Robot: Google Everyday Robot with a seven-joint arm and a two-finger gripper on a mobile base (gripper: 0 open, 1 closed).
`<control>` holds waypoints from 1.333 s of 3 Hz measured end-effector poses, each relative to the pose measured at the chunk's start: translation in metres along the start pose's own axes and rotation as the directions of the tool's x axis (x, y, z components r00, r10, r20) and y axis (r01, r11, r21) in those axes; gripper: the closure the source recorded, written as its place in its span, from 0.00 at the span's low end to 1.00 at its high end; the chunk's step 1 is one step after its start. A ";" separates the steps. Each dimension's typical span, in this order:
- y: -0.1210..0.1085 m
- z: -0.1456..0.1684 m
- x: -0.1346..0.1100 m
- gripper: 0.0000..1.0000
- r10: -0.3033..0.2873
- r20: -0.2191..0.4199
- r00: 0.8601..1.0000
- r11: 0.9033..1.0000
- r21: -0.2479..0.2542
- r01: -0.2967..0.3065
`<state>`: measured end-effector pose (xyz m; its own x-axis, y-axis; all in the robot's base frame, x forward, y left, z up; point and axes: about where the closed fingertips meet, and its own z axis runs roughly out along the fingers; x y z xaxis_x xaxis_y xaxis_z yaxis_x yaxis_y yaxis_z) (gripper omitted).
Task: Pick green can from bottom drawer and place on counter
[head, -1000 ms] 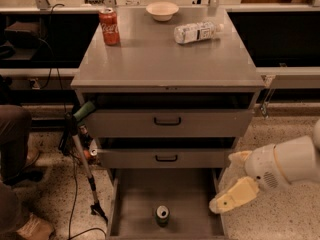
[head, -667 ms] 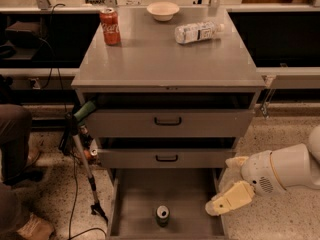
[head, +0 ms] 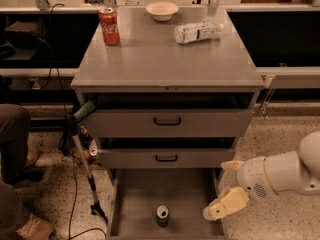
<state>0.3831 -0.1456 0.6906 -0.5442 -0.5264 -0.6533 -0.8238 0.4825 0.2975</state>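
Standing upright in the drawer (head: pixel 135 196) at the lower middle of the frame, the can (head: pixel 162 215) is not being held. The gripper (head: pixel 217 190) is hovering at lower right beside the drawer, fingers apart. Grasping, lifting and placing on the counter (head: pixel 165 59) are all waiting.
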 end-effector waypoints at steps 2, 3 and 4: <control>-0.039 0.126 0.075 0.00 -0.061 -0.009 0.998 0.993 -0.099 0.060; -0.037 0.150 0.092 0.00 -0.030 -0.006 1.000 0.989 -0.143 0.029; -0.045 0.153 0.096 0.00 -0.039 0.002 0.999 0.988 -0.149 0.039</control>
<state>0.3924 -0.1107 0.5083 -0.5110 -0.5435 -0.6659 -0.8590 0.3519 0.3718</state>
